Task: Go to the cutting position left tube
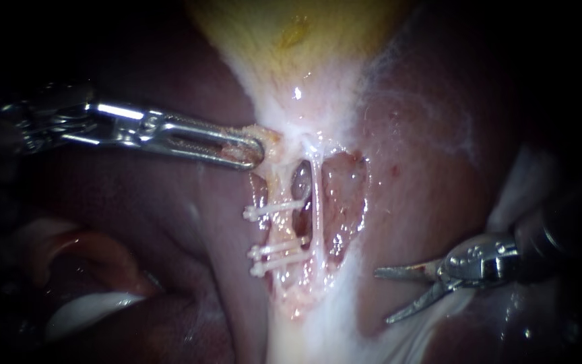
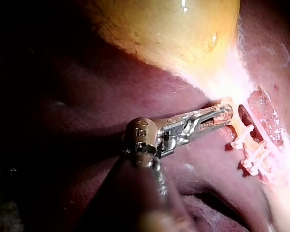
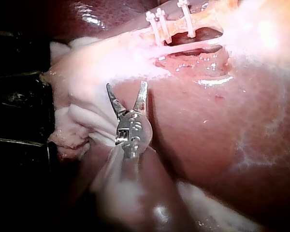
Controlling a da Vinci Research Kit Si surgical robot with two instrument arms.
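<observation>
The left instrument point(image 1: 254, 149) has its jaws clamped on the gallbladder point(image 1: 291, 61) neck, probably pulling left to stretch and expose the tubes. The left tube point(image 1: 283, 232), crossed by three clips point(image 1: 274, 209), lies in the centre. The right instrument point(image 1: 385, 295) hovers well to its right, blades wide apart, ready to approach.

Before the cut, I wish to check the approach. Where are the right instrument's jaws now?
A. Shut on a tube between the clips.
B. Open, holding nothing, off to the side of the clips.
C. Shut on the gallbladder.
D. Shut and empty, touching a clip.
B: a gap shows between the jaws of the right instrument, nothing lies in it, and they stand clear of the clips.
</observation>
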